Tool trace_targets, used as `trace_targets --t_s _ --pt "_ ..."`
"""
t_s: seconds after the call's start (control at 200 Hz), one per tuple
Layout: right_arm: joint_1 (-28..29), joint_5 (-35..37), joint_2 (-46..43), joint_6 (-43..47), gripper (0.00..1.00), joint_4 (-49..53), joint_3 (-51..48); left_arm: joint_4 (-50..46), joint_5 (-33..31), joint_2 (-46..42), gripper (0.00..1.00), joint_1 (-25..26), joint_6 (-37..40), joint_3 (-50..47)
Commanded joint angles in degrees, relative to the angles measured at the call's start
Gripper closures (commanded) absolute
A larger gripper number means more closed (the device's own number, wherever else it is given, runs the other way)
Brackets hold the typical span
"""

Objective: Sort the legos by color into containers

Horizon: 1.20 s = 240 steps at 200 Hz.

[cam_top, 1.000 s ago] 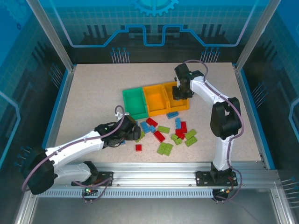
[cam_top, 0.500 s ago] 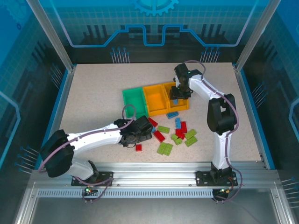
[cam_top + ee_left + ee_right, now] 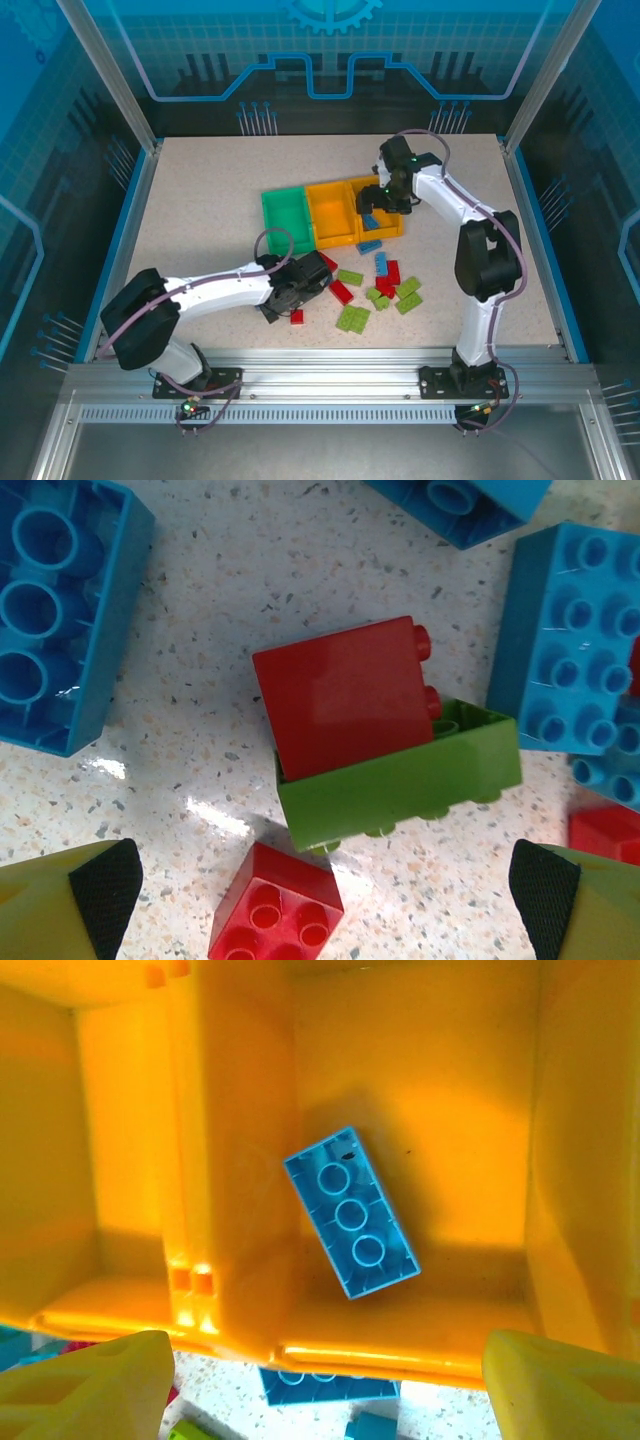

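Observation:
Three containers stand in a row: a green bin (image 3: 285,222), a middle orange bin (image 3: 331,213) and a right orange bin (image 3: 384,222). My right gripper (image 3: 385,200) hangs open over the right orange bin (image 3: 230,1160). A blue brick (image 3: 350,1212) lies studs-down on that bin's floor, free of the fingers (image 3: 90,1385). My left gripper (image 3: 308,282) is open low over the loose legos. Between its fingers (image 3: 95,900) lie a small red brick (image 3: 275,905) and a red brick (image 3: 345,695) resting on a green brick (image 3: 400,780).
Blue bricks (image 3: 60,620) (image 3: 575,640) flank the red-on-green pair. More loose legos lie in front of the bins: green ones (image 3: 352,318), a red one (image 3: 341,291), blue ones (image 3: 370,245). The table's far left is bare speckled surface (image 3: 200,220).
My right gripper has opened and let a blue brick drop into the right orange bin. My left arm has swung right, over the pile of legos, still open.

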State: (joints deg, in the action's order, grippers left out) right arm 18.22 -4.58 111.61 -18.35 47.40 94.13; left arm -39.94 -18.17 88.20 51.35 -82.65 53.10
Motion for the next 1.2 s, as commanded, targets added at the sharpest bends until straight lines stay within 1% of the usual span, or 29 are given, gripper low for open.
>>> trace_targets --t_s 0.0,0.15,0.365,0.61,0.85,0.96,1.195 --pt "0.2 -1.2 -3.7 0.3 0.18 -1.3 -2.3 0.6 -1.1 1.5 0.01 -1.1 -0.3 1.9" --pt "0.2 1.2 -6.8 1.1 0.17 -2.2 -5.2 2.7 -0.6 2.3 0.02 -3.2 1.7 2.0" --pt "-0.2 2.1 -7.9 2.2 0.17 -1.6 -7.1 4.6 -0.2 4.2 0.03 -3.3 3.5 3.5" --pt "-0.7 2.3 -8.5 2.2 0.16 -1.9 -8.9 4.4 0.3 6.0 0.03 -3.4 2.2 3.7" --pt "-1.6 1.9 -8.9 1.7 0.16 -2.2 -9.9 3.8 0.0 6.0 0.07 -3.4 1.8 3.1" --pt "-1.8 2.1 -9.2 1.8 0.16 -2.2 -10.3 3.9 0.1 6.3 0.11 -3.3 1.3 2.6" --pt "-2.5 2.1 -9.5 2.0 0.16 -2.0 -10.6 4.0 0.1 5.3 0.11 -3.3 0.2 0.6"
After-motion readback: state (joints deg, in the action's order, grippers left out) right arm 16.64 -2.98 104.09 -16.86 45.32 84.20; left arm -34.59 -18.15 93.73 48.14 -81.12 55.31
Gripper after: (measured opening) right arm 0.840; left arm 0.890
